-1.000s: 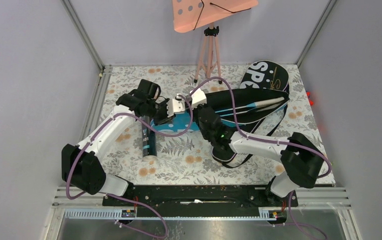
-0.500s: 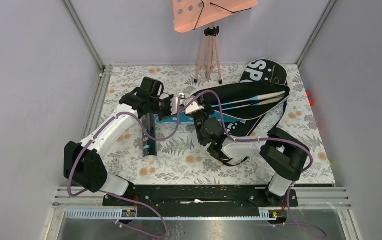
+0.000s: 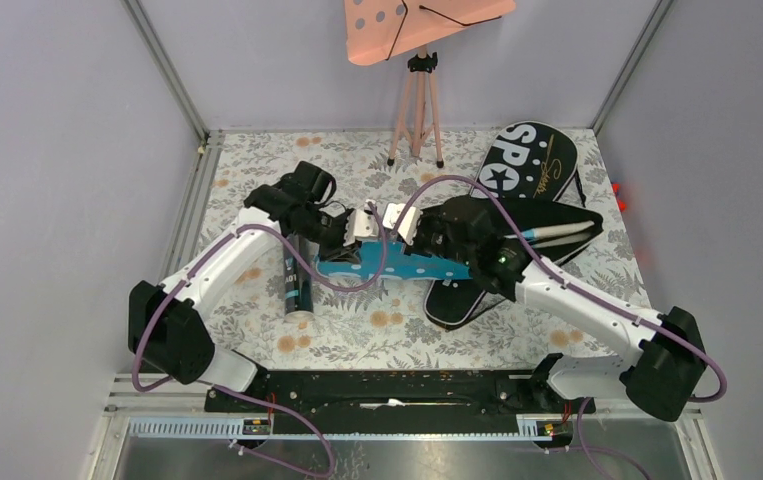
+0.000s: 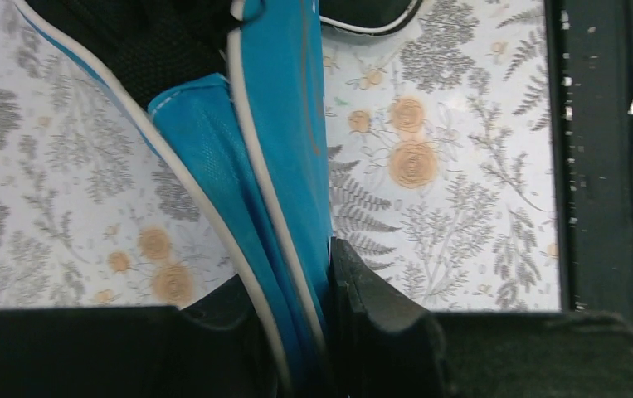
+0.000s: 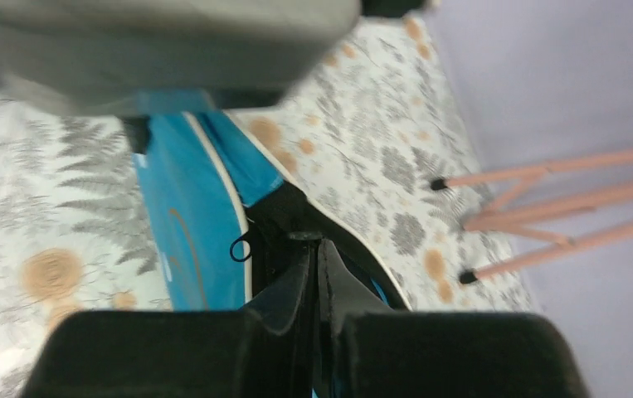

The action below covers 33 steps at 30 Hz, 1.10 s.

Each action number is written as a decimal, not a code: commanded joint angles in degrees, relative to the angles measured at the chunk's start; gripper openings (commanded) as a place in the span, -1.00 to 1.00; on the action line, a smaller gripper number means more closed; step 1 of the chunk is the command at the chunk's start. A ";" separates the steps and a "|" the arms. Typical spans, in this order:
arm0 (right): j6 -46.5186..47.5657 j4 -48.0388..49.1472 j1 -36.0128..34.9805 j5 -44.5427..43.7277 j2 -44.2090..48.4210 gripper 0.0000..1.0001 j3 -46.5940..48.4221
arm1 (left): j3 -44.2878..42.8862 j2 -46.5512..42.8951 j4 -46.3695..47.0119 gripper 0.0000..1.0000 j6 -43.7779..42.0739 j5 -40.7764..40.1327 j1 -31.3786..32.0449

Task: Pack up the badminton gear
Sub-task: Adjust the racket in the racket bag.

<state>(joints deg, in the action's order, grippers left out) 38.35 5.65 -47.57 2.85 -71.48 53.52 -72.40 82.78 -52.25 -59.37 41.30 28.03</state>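
A blue and black bag [image 3: 412,266] lies open mid-table, a black SPORT racket cover under it reaching to the back right. Light racket handles [image 3: 560,236] stick out of the bag. My left gripper [image 3: 361,226] is shut on the bag's blue piped edge [image 4: 284,207], seen pinched between the jaws in the left wrist view [image 4: 309,332]. My right gripper [image 3: 403,222], just right of the left one, is shut on the bag's black opening edge [image 5: 288,211], jaws pressed together [image 5: 314,261]. A black tube [image 3: 297,277] lies left of the bag, under the left arm. No shuttlecocks show.
The pink perforated board [image 3: 417,22] on its tripod [image 3: 416,110] stands at the back centre; its legs show in the right wrist view [image 5: 545,199]. Grey walls close in the floral table [image 3: 357,335] on three sides.
My right arm has swung out to the right and stretched, its gripper staying at the bag's opening. The bag has dropped flatter, leaving more of the SPORT cover under it in view. The left gripper edged right.
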 commanded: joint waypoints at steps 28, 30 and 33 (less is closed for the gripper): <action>-24.89 -8.20 1.43 2.22 12.26 -0.41 -2.09 | 10.12 -2.87 16.23 -1.00 4.17 -14.16 4.14; -27.52 -10.59 1.43 -1.86 13.32 -0.09 -4.80 | 12.30 -5.37 18.66 -1.00 2.90 -13.35 4.18; -30.87 -13.91 1.43 -7.73 15.86 0.16 -7.48 | 14.20 -7.77 20.73 -1.00 2.14 -12.04 4.44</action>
<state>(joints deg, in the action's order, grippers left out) 12.19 -6.26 -45.82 2.74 -58.24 48.86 -61.14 77.71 -33.30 -56.66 32.36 32.99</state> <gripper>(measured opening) 0.531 0.218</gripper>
